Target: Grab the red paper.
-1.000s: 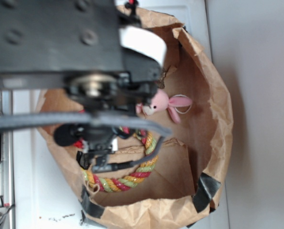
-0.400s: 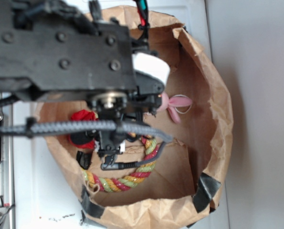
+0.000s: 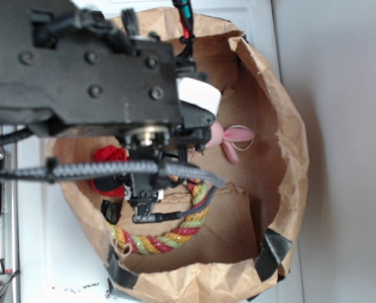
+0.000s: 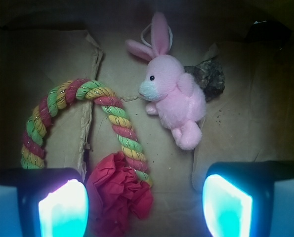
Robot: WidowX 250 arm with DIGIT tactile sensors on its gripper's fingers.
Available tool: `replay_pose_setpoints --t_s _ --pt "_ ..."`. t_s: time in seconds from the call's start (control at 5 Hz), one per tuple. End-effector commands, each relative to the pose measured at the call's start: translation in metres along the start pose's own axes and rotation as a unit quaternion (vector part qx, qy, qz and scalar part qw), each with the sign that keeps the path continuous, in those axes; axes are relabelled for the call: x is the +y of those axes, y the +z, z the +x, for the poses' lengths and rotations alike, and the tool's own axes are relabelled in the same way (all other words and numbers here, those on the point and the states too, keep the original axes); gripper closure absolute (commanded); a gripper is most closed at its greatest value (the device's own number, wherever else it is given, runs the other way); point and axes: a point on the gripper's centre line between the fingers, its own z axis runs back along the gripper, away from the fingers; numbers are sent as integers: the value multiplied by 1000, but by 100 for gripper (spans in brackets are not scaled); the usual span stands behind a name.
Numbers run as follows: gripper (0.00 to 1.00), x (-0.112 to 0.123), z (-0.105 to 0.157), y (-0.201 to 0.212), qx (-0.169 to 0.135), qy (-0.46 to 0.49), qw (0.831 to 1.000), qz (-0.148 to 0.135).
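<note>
The red paper (image 4: 118, 195), a crumpled red wad, lies on the bottom of the brown paper bag (image 4: 235, 128), between my two fingertips and close to the left one. In the exterior view the red paper (image 3: 107, 161) shows at the bag's left, partly hidden by the arm. My gripper (image 4: 146, 207) hangs open above it, fingers wide apart, holding nothing. The twisted rope (image 4: 122, 131) ends against the wad's upper right.
A pink plush bunny (image 4: 174, 96) lies beyond the paper, next to a dark scrap (image 4: 210, 78). The red, yellow and green rope (image 3: 169, 238) arcs across the floor of the bag (image 3: 282, 158). The bag's walls surround everything.
The arm has shifted slightly right in the exterior view, uncovering the red paper that was hidden one second ago. The objects in the bag have not moved.
</note>
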Motion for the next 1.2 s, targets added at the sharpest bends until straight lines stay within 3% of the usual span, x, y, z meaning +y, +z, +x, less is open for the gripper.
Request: replay_pose_setpoints --t_s 0.0,0.2,0.6,1.0 --pt "0 3 5 8 -16 4 1000 6" --pt "0 3 5 8 -16 4 1000 6" --pt "0 -29 3 -18 -1 -22 1000 19" --pt "0 -35 -1 -28 3 -25 1000 15"
